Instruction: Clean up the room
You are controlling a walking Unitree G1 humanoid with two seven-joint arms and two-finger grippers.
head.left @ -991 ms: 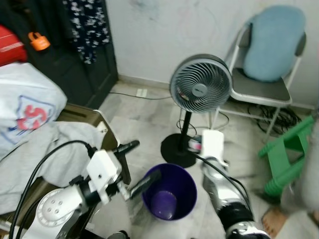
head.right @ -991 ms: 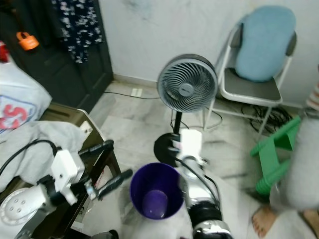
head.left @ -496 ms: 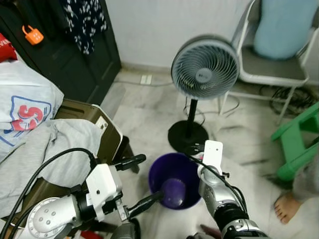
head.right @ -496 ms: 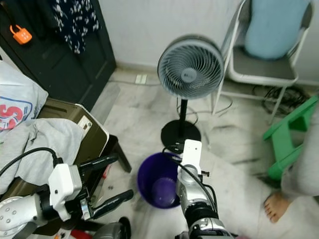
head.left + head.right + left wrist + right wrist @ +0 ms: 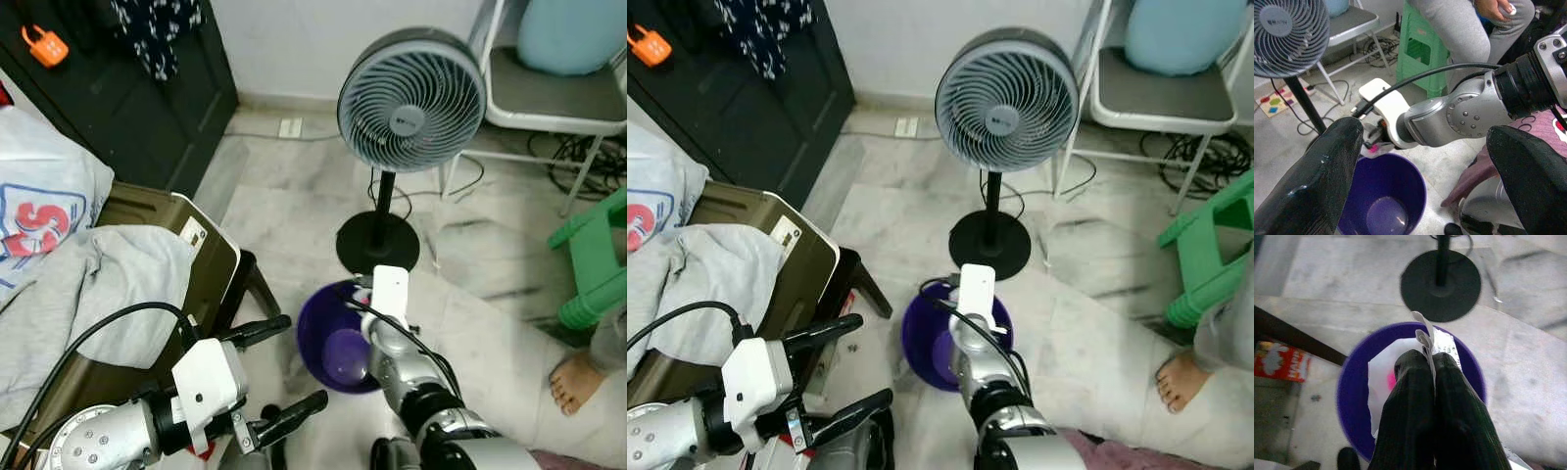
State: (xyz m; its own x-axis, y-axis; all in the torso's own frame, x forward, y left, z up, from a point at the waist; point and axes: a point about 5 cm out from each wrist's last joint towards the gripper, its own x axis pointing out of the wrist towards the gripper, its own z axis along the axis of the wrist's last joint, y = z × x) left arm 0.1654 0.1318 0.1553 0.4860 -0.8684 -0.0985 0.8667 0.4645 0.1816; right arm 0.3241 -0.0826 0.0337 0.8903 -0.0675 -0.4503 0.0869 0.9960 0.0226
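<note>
A purple bin (image 5: 333, 354) stands on the marble floor in front of the fan's base. My right gripper (image 5: 1430, 358) hangs over the bin's opening, shut on a crumpled white paper (image 5: 1382, 382) with a pink patch and a printed slip. In the left eye view the right wrist (image 5: 390, 294) sits above the bin's far rim, and the fingers are hidden under it. My left gripper (image 5: 304, 358) is open and holds nothing, low and to the left of the bin. The left wrist view looks between its two wide-apart fingers (image 5: 1317, 181) at the bin (image 5: 1382, 205).
A standing fan (image 5: 411, 98) rises just behind the bin. An olive case (image 5: 191, 245) draped with grey cloth (image 5: 98, 294) stands at the left. At the right are a green stool (image 5: 596, 259), a person's bare foot (image 5: 576, 380) and a folding chair (image 5: 1161, 98). A red packet (image 5: 1281, 363) lies beside the bin.
The camera has tilted down and moved nearer. My right gripper has moved from the bin's right edge to over its opening, with the paper still held. The left gripper stays open.
</note>
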